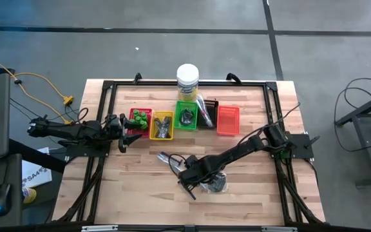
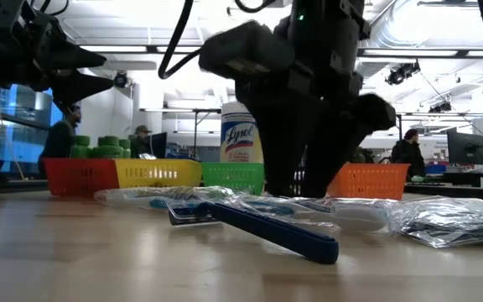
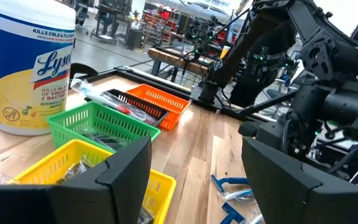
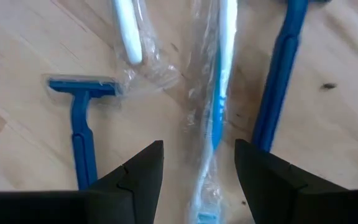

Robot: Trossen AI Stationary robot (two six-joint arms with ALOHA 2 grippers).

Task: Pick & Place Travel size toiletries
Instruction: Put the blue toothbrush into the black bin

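Right end effector (image 4: 197,171) hovering spread over sleeved toothbrush (image 4: 219,106) at frame centre, long axis running between fingers; left farther.

Robotics lab or workshop, open-plan. 2 dark arms are bolted to a black frame (image 1: 189,82) around a wooden surface (image 1: 140,193) that stands on a grey concrete floor (image 1: 172,51). Loose yellow cable (image 1: 40,80) trails across that floor. Behind the surface: exposed ceiling ducts (image 2: 409,33), strip lighting, a monitor (image 2: 465,147) on a desk, workbenches with gear. A person (image 2: 409,151) sits at a far station.
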